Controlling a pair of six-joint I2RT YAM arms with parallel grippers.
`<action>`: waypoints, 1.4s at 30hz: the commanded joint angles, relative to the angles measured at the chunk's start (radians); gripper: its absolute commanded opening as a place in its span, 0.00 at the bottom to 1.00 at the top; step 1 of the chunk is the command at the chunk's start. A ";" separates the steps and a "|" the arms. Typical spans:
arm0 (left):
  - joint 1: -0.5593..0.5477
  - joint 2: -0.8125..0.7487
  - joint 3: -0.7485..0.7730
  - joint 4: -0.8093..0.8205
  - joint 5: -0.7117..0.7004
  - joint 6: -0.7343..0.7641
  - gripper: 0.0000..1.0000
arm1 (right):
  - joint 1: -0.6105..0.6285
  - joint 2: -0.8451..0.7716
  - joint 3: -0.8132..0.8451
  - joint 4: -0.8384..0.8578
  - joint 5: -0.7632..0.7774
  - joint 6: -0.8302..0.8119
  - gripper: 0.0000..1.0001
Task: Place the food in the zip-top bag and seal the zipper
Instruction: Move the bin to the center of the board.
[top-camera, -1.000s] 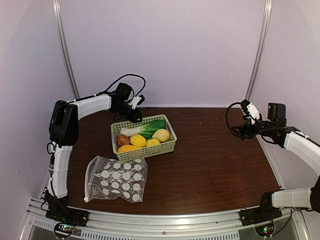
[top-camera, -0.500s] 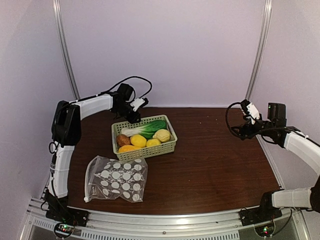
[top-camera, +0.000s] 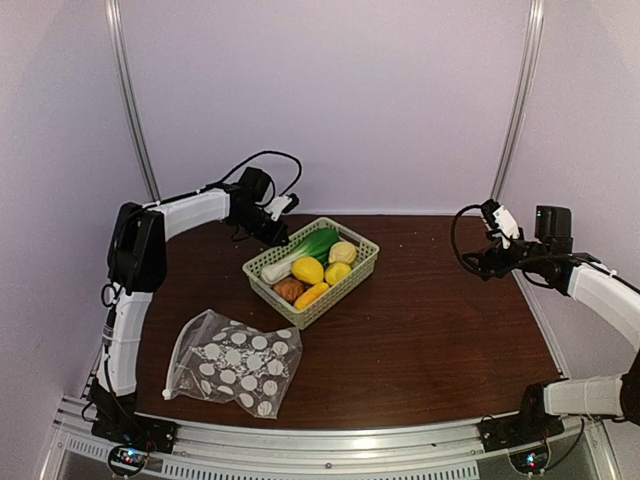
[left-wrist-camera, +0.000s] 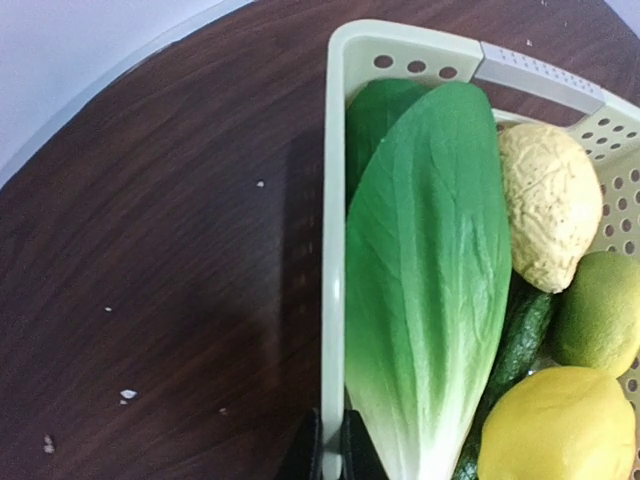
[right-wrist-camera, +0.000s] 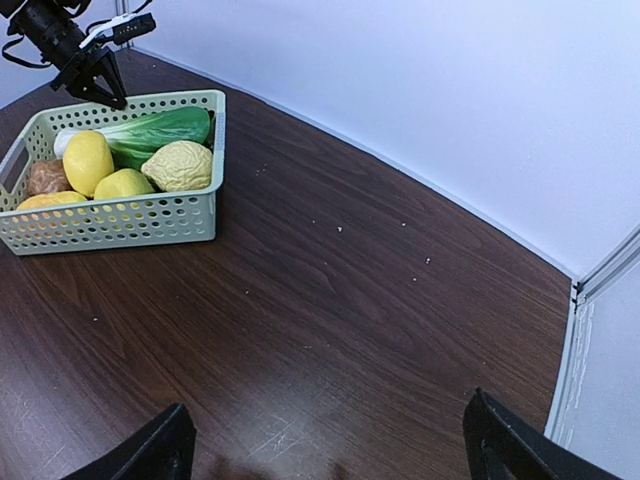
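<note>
Currently the left fingers (left-wrist-camera: 303, 458) are pinched shut on the basket (left-wrist-camera: 333, 250) rim, on its far-left side, right beside the leafy veg (left-wrist-camera: 430, 270). The right fingers (right-wrist-camera: 150, 452) are spread open and empty, well right of the basket. All the food sits in the basket: lemon (left-wrist-camera: 555, 425), cucumber (left-wrist-camera: 520, 340), brown piece (top-camera: 289, 289). The bag (top-camera: 232, 362) lies flat on the desk (top-camera: 440, 320), near-left of the basket.

The food is likely light, hard and smooth, so it may slip; pinch it across the middle. The bag is thin, floppy and slick; take it at the mouth by the zipper (top-camera: 176, 360), seemingly the edge away from the basket.
</note>
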 joint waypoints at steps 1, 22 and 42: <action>-0.113 -0.101 -0.155 0.208 0.044 -0.341 0.00 | -0.008 0.013 0.000 -0.016 0.017 0.000 0.93; -0.551 -0.202 -0.528 0.739 -0.367 -1.375 0.00 | -0.015 -0.012 0.005 -0.016 0.023 0.014 0.94; -0.557 -0.667 -0.648 0.250 -0.522 -0.700 0.58 | -0.020 -0.023 0.021 -0.043 -0.042 0.017 0.94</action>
